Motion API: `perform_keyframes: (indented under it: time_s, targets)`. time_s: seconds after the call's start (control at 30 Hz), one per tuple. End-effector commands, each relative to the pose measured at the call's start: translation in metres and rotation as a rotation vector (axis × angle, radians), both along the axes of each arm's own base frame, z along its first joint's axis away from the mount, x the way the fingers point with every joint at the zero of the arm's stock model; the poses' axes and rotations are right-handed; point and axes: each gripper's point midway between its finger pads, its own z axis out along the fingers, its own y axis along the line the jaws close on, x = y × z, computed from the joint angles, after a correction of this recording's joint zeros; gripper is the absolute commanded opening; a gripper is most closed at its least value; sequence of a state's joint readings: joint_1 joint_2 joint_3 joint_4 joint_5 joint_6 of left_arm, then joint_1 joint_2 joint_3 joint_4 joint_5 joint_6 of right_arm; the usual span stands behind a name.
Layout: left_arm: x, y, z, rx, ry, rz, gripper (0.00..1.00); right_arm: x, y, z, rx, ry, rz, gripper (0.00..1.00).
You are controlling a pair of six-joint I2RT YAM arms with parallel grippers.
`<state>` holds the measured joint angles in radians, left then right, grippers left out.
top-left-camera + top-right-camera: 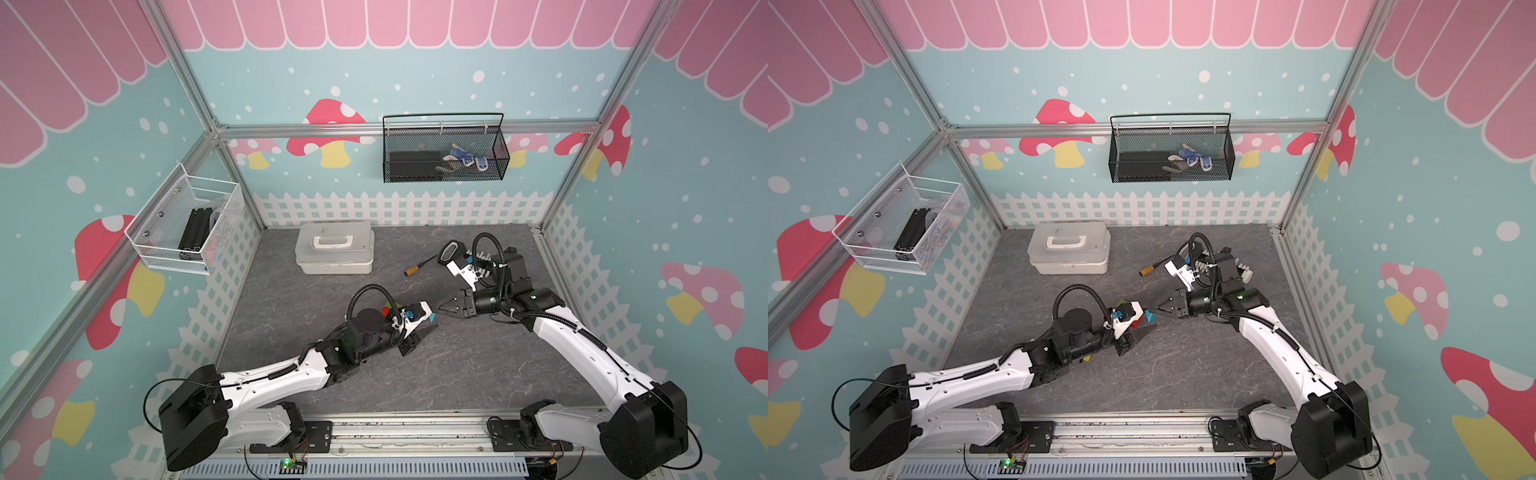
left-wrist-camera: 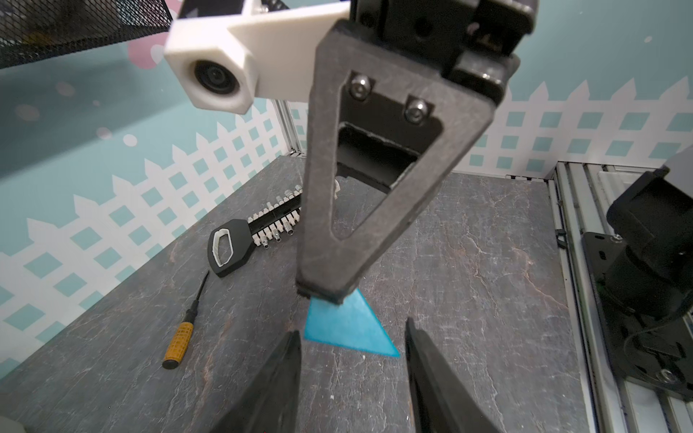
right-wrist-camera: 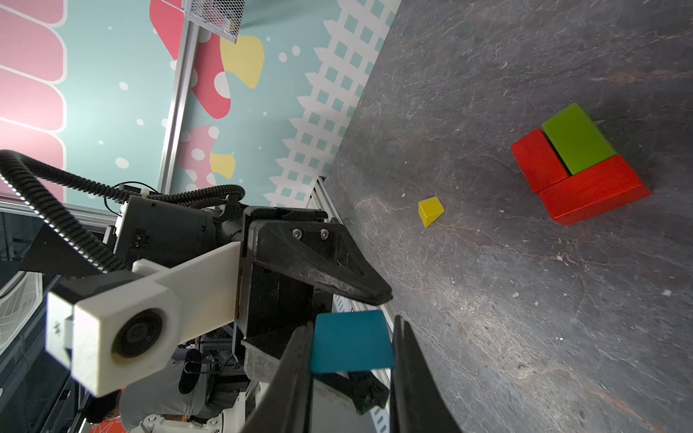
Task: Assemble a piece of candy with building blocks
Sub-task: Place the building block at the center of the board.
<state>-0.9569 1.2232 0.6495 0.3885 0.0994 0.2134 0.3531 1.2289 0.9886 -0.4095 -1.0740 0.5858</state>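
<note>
Although the green bar [image 3: 577,138] and the red bars [image 3: 594,189] are shown plainly by the right wrist view, they are reduced to coloured slivers in both top views, where the left arm's wrist and white camera mount lie over them, and their arrangement cannot be read there. From the right wrist, the green bar is seen lying flat on the grey table [image 3: 525,337] against one red bar, with the second red bar set across the ends of both, all three touching. The yellow piece [image 3: 431,211] is shown alone on the table, near them but apart; it cannot be made out with certainty from above. The blue triangle [image 3: 352,345] is pinched between the fingers of the right gripper [image 2: 325,290], apart from the bars; whether it touches the table cannot be told. Its triangular face is given only by the left wrist view. The left gripper [image 2: 354,329] is spread, one finger on each side of the triangle, with nothing held; contact cannot be judged. The black-and-white bit rack [image 2: 262,225] is partly hidden behind the right gripper's finger, and a yellow-handled screwdriver [image 2: 183,330] is seen lying beside it.
</note>
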Motion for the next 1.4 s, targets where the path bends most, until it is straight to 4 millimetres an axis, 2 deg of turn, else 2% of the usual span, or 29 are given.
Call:
perform_keyframes:
  time_s: [0.0,0.13,0.43,0.77,1.03,1.27,1.37]
  targets:
    - [0.007,0.004,0.021,-0.044,-0.080,0.041,0.48,-0.006,-0.002,0.002,0.020,-0.006,0.015,0.23]
    - [0.006,0.006,0.028,-0.055,-0.094,0.050,0.48,-0.006,-0.001,-0.004,0.017,0.006,0.020,0.23]
    - [0.004,0.003,0.023,-0.049,-0.074,0.026,0.47,-0.005,0.000,-0.008,0.014,0.015,0.026,0.23]
    - [0.003,0.001,0.023,-0.050,-0.068,0.020,0.42,-0.002,0.000,-0.030,-0.013,0.063,0.026,0.23]
    - [0.003,0.000,0.015,-0.033,-0.048,0.014,0.36,0.000,0.000,-0.027,-0.012,0.048,0.021,0.23]
    - [0.002,0.000,0.004,-0.018,-0.020,0.012,0.39,0.002,0.002,-0.017,0.013,0.034,0.024,0.23]
    - [0.003,0.001,0.004,-0.017,-0.012,0.021,0.48,0.002,0.002,-0.015,0.020,0.029,0.028,0.23]
